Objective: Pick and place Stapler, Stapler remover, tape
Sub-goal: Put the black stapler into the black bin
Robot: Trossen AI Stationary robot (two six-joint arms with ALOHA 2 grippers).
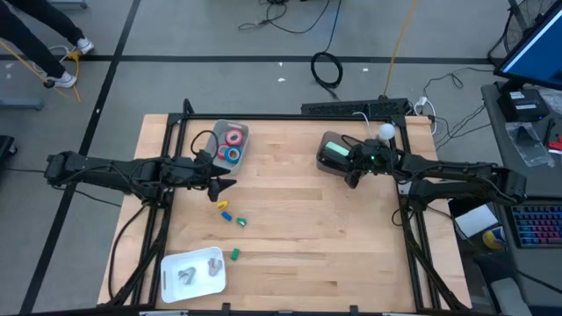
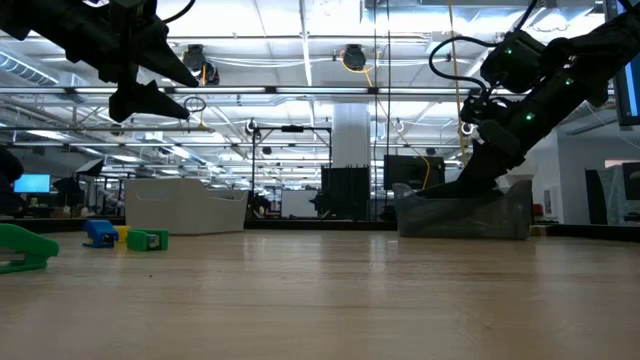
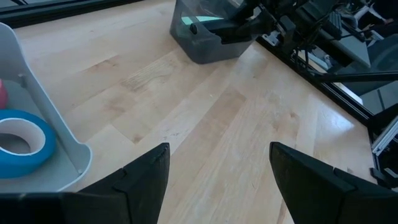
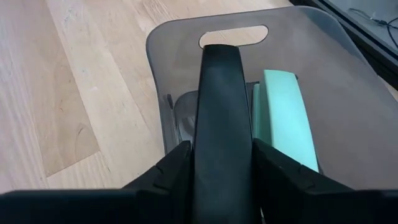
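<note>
Honestly, you get no readable writing or brand anywhere. Your right gripper [image 4: 221, 165] straddles a black stapler [image 4: 219, 99] inside the grey tray [image 4: 180, 37], beside a green one [image 4: 283, 118]. Your left gripper [image 3: 217, 168] hangs spread wide near the clear bin [image 1: 219, 130] holding the tape [image 1: 234, 146].

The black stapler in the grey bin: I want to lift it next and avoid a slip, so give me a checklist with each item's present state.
1. Right pincer astride the black stapler, one finger on each side: ok.
2. Grip fully closed and firm: cannot tell.
3. Green stapler beside it free of the fingers: ok, it lies just outside one finger.
4. Grey bin flat on the table: ok.
5. Left pincer open and away, near the tray of tape: ok.
6. Path over bin wall clear: cannot tell.
</note>
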